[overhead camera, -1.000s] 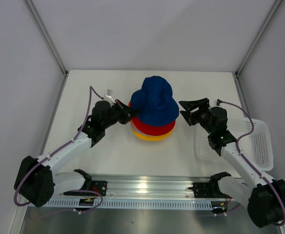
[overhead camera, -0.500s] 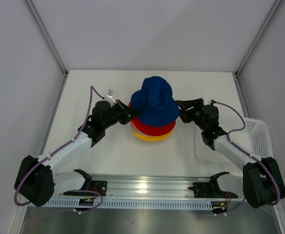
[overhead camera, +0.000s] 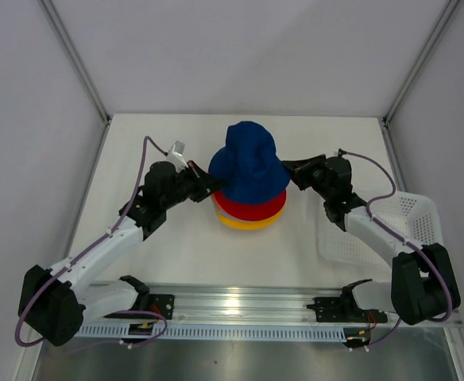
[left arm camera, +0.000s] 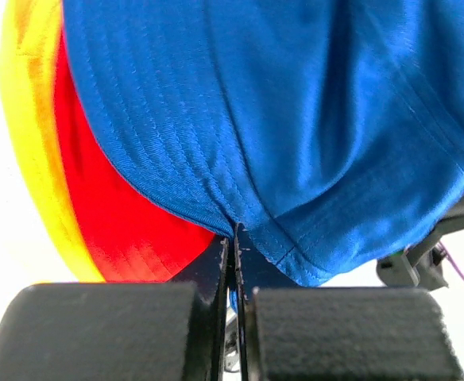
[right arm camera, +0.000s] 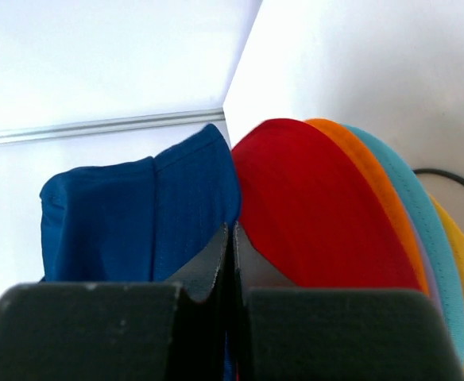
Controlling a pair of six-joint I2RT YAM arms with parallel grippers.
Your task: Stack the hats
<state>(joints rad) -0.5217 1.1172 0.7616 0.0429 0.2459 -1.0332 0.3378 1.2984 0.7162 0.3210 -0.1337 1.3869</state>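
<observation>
Robot lab cell, seen from my own bench.

I am bolted to a slotted aluminium rail (overhead camera: pixel 240 305) at 6 o'clock on a plain white table (overhead camera: pixel 176 254). Blank white panels (overhead camera: pixel 240 55) box the table in, held by bare metal struts (overhead camera: pixel 75 59) that run off toward 10 and 2 o'clock. Purple cables (overhead camera: pixel 144 163) hang loose along my two white arms (overhead camera: pixel 105 246). A white mesh basket (overhead camera: pixel 427 222) sits at 4 o'clock. The light is flat and even, as on a test rig.
</observation>
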